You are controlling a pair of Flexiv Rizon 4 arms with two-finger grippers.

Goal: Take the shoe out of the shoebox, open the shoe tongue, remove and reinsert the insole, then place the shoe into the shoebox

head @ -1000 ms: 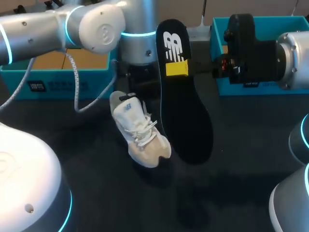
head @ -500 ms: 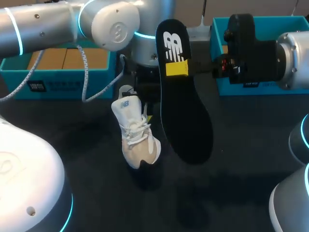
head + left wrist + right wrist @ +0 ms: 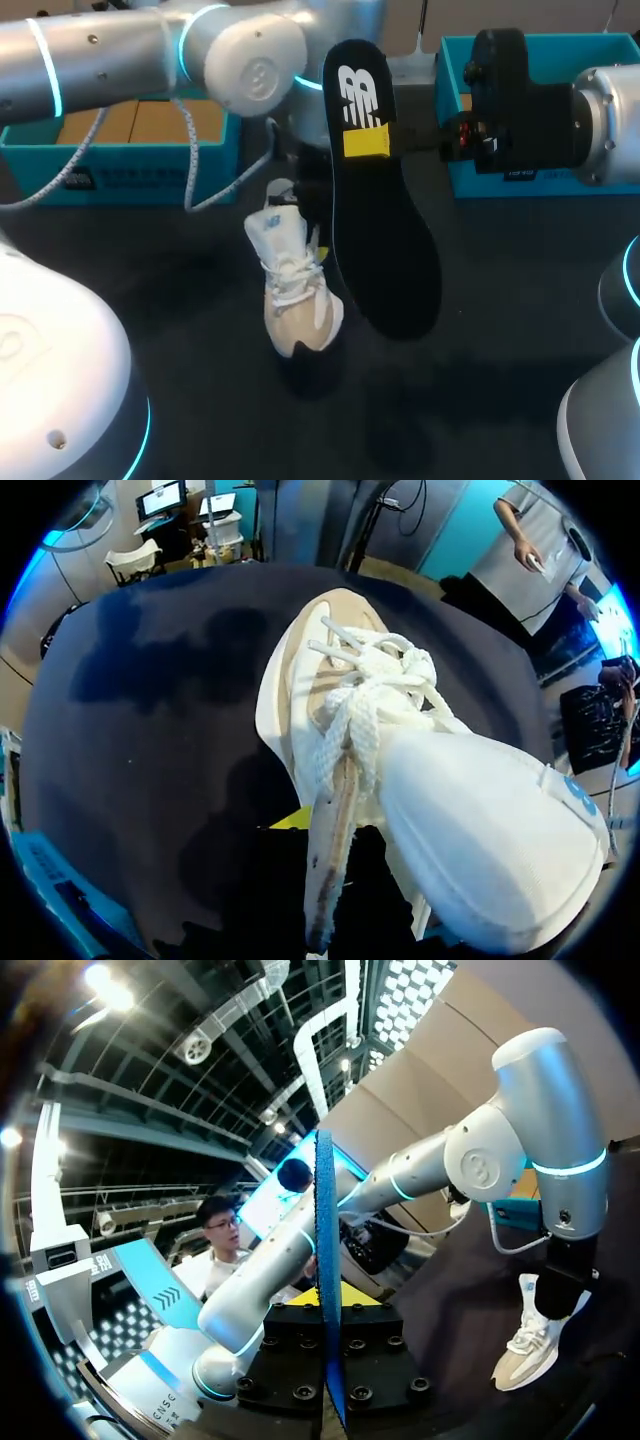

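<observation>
Your right gripper (image 3: 366,142) is clamped on the insole (image 3: 385,250); your left gripper (image 3: 300,205) pinches the shoe (image 3: 295,290) just beside it, both pointing toe-down, shoe to its left.

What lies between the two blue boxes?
In the head view, the left arm and the top of the black insole, held by the right claw.

The left arm (image 3: 100,55) is smooth silver tubing with rounded joint caps and glowing cyan rings (image 3: 45,62). A white braided cable (image 3: 189,160) loops beneath it. The right arm (image 3: 612,105) carries a black wrist block (image 3: 515,95) studded with screws (image 3: 293,1392), and the right gripper (image 3: 365,142) has yellow tips.
</observation>
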